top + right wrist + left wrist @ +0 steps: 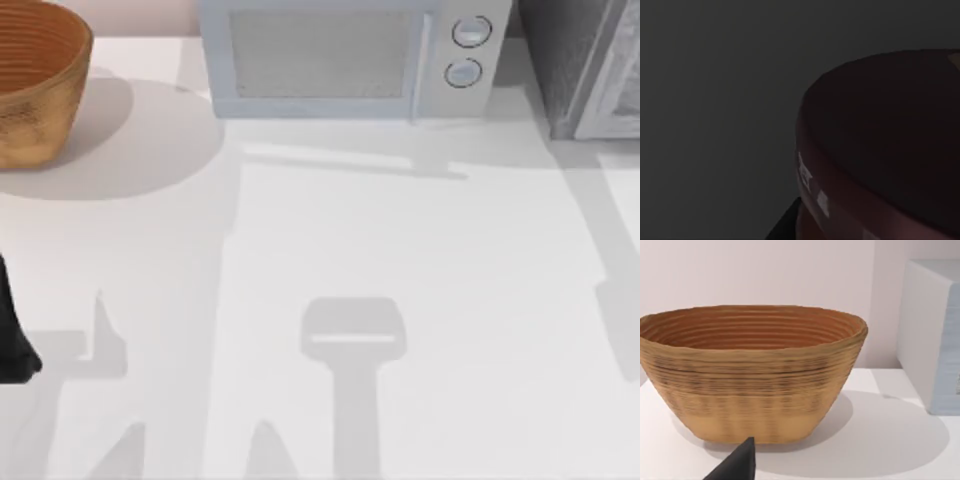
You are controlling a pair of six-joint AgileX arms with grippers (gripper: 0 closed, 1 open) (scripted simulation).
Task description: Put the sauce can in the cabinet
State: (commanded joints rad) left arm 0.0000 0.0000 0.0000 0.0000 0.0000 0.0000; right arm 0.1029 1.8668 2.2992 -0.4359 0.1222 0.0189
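Sauce can (880, 150) sits very close under our right wrist camera, dark reddish-brown top and rim against dim grey surroundings; that view is dark, so we cannot tell whether the right claw pinches it or is spread. Cabinet (585, 60) stands at the table's far right corner, beside the microwave (350, 55). Left arm (15, 340) is parked at the left edge, facing the basket (752, 370); its finger state we cannot tell. We judge the can rigid, light, smooth-walled; grip across the mid-body label.
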